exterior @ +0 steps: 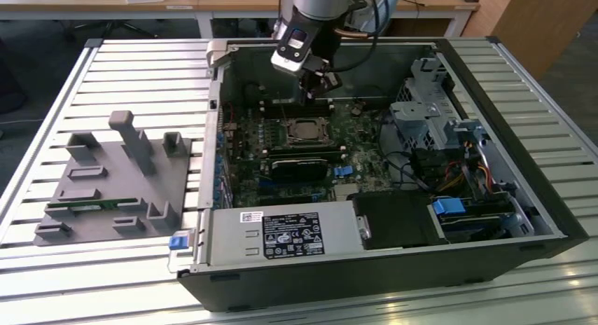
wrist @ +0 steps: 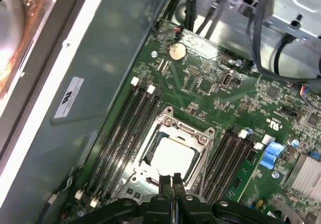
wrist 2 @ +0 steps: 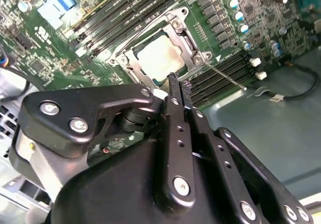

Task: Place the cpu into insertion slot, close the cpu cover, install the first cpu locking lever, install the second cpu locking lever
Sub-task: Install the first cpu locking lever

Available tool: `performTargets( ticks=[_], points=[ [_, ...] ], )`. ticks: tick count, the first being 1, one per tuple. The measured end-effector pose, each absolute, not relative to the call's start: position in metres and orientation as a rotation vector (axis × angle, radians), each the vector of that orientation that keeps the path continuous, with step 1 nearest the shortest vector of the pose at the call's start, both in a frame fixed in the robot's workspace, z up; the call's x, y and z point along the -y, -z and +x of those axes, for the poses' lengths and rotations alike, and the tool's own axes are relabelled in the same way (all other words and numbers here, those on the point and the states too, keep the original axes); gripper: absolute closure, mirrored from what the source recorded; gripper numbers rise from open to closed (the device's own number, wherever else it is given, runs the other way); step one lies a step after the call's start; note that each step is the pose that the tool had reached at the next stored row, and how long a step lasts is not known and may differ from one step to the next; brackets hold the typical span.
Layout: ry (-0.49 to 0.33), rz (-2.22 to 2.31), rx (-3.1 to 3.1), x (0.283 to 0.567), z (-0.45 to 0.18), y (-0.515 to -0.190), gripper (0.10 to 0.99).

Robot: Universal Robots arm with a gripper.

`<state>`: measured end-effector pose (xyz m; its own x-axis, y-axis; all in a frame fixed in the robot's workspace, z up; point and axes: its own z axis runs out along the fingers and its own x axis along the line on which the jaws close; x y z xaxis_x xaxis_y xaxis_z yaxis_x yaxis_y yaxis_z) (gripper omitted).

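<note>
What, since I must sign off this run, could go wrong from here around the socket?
1. The shut gripper hangs right at the edge of the cpu cover. A sideways slip might scrape the cpu showing through its window.
2. The thin locking lever juts out over the memory slots. A glancing push might bend it or let it spring away.

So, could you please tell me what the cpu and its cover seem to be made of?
The cpu looks like metal: a dull, pale grey face with a soft sheen. The cover looks like thin stamped sheet metal, probably steel, bright silvery, glinting along its edges.
</note>
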<state>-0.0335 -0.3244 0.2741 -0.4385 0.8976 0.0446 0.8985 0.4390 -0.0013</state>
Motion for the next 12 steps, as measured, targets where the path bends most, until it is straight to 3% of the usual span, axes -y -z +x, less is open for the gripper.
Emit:
performTargets(
  ticks=[12],
  points=[
    [0.031,-1.491,2.72,0.3244,-0.0335,-0.2741,0.933]
  ],
)
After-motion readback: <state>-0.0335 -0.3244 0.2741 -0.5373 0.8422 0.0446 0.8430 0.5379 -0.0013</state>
